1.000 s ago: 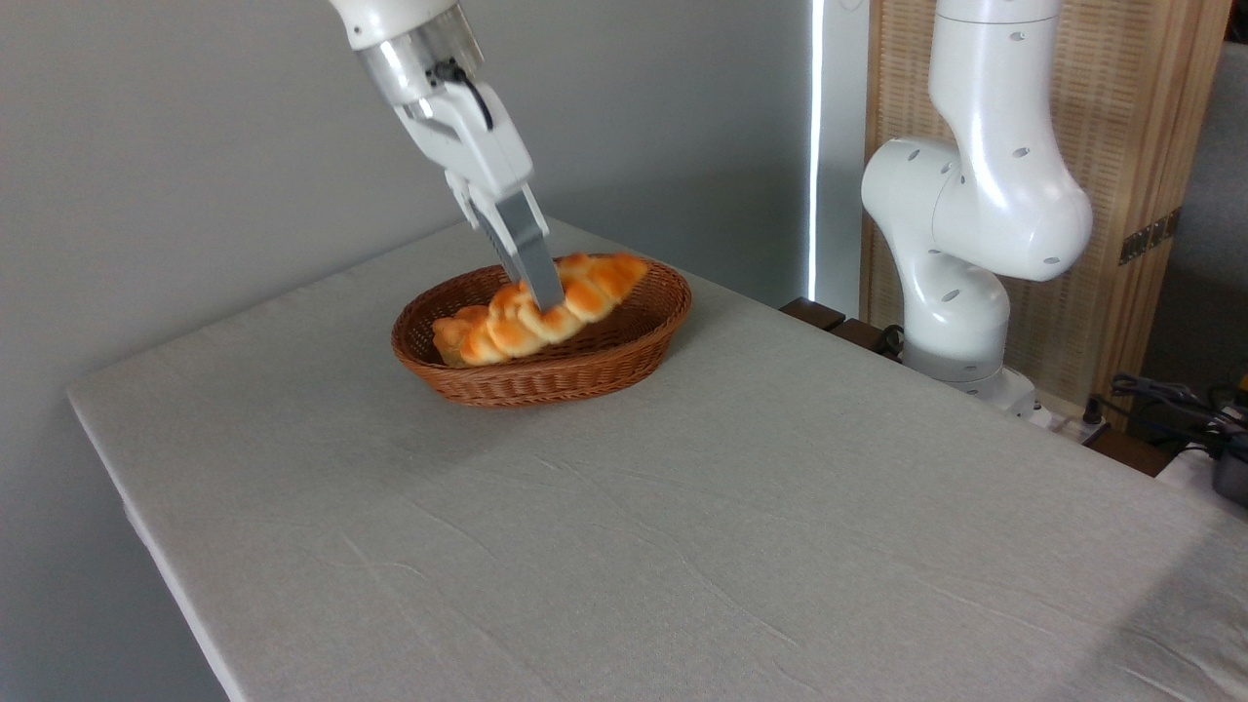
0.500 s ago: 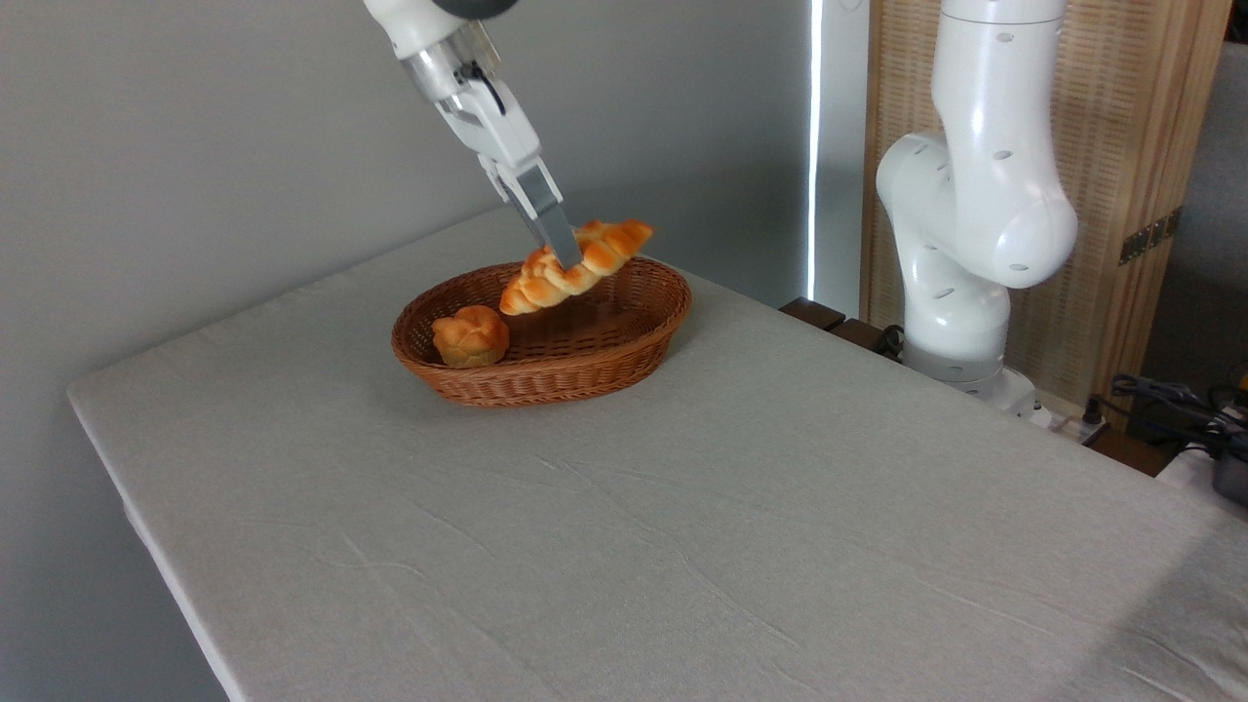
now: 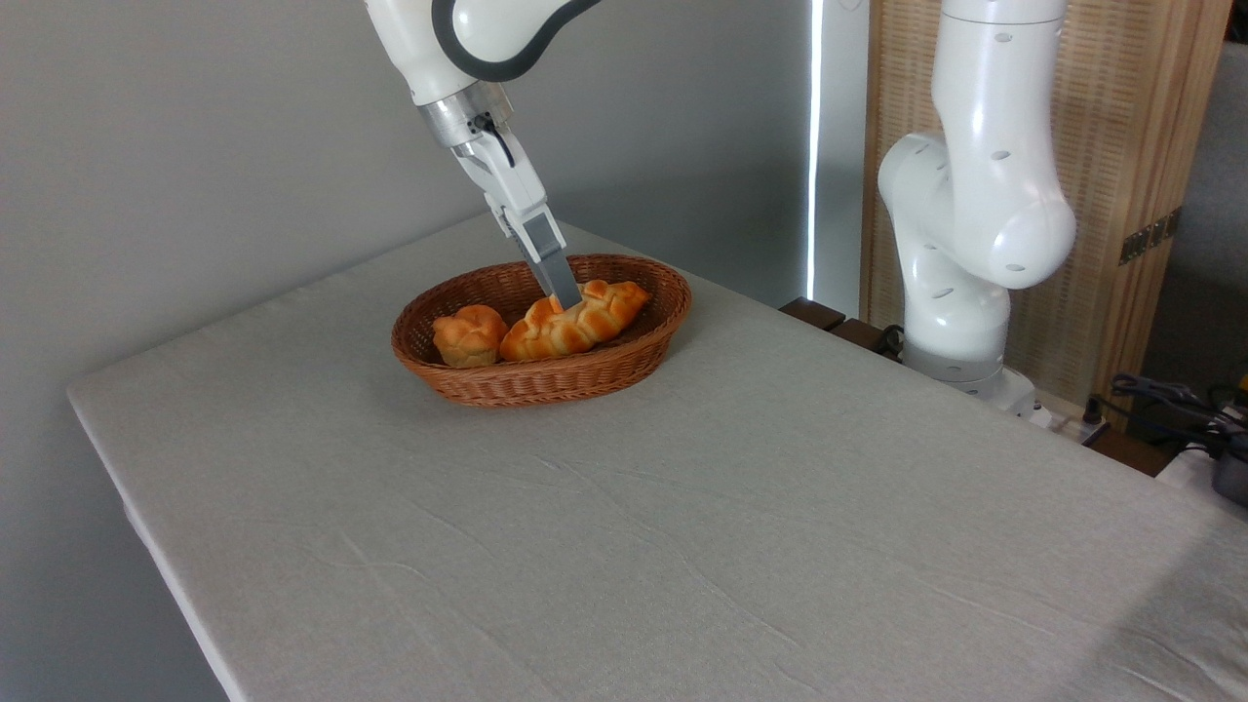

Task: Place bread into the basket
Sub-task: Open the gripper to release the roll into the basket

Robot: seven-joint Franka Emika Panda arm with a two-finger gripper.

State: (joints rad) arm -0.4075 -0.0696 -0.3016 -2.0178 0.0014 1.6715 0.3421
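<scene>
The long braided bread (image 3: 588,323) lies inside the oval reddish-brown wicker basket (image 3: 546,386), along its right half and tilted up toward the back right. My gripper (image 3: 565,296) comes down at a slant from the upper left. Its grey fingers (image 3: 546,255) meet the loaf's top near its middle and are partly open. The front finger hides the far one.
A small round bun (image 3: 470,334) sits in the basket's left end, touching the loaf's tip. The basket stands at the back of a grey-clothed table (image 3: 682,507). The arm's white base (image 3: 965,253) rises beyond the table's right edge, with cables (image 3: 1170,400) beside it.
The loaf was lifted out of the basket, uncovering the bun, then carried right and lowered back in. It now rests in the right half next to the bun.
</scene>
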